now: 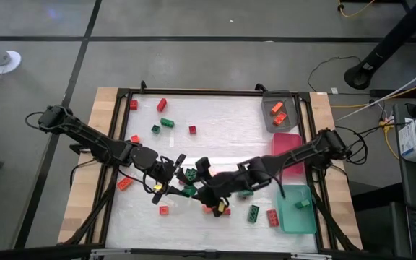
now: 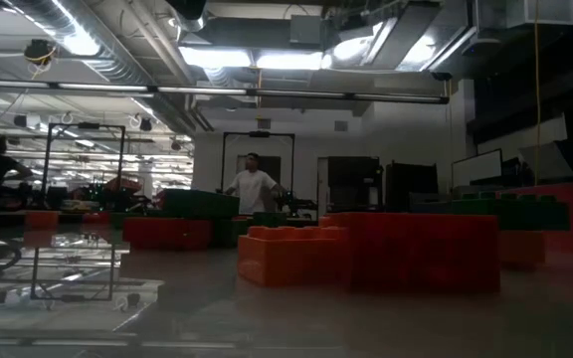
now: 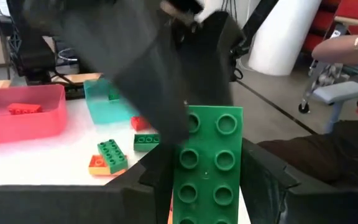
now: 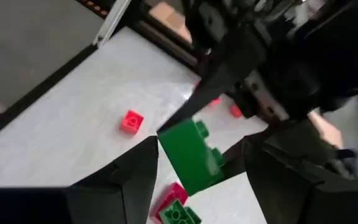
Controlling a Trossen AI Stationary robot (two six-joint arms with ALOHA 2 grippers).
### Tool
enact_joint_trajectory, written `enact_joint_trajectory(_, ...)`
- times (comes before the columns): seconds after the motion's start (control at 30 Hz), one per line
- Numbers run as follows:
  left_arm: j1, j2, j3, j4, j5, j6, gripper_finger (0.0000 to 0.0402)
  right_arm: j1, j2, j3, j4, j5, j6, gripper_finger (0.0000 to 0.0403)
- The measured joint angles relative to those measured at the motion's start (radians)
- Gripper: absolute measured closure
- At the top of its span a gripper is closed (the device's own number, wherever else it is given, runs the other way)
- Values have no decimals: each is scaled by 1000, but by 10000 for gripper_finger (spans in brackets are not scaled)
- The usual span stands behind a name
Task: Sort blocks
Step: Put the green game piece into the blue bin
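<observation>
Small red, orange and green studded blocks lie scattered on the white table [image 1: 215, 137]. Both grippers meet over the table's near middle. A long green block [image 3: 207, 162], also seen in the right wrist view [image 4: 191, 155], sits between them. My left gripper [image 1: 170, 175] comes from the table's left and my right gripper [image 1: 203, 180] from the right. Only the left is shut on this block. A second green block [image 1: 188, 191] lies just below them. The low view shows an orange block [image 2: 291, 257] and a red block [image 2: 426, 249] standing on the table, but no gripper. My left gripper pinches the long green block's near end [image 3: 185, 193] between its two fingers, which lie along the block's long sides; the studded face is toward the wrist camera. My right gripper has the same block's other end [image 4: 188, 171] between its open fingers, coming level from the table's right; the block is tilted.
Along the right edge stand a grey tray [image 1: 289, 96] with two orange blocks, a pink tray [image 1: 287, 139] and a teal tray [image 1: 298, 217] with a green block. Loose blocks lie toward the far left [image 1: 162, 104] and near right [image 1: 253, 212]. A black frame rims the table.
</observation>
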Motion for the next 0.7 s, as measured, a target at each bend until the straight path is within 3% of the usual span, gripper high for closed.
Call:
enact_joint_trajectory(0.2,-1,2,-3,-31,5,0,269,-16,40,1,38,-53,-1,182)
enact_joint_trajectory(0.43,2,2,-1,-68,7,0,269,-15,51,0,40,-62,-18,272)
enact_joint_trajectory(0.7,5,0,0,-82,-19,-11,237,-14,48,0,30,-54,24,291)
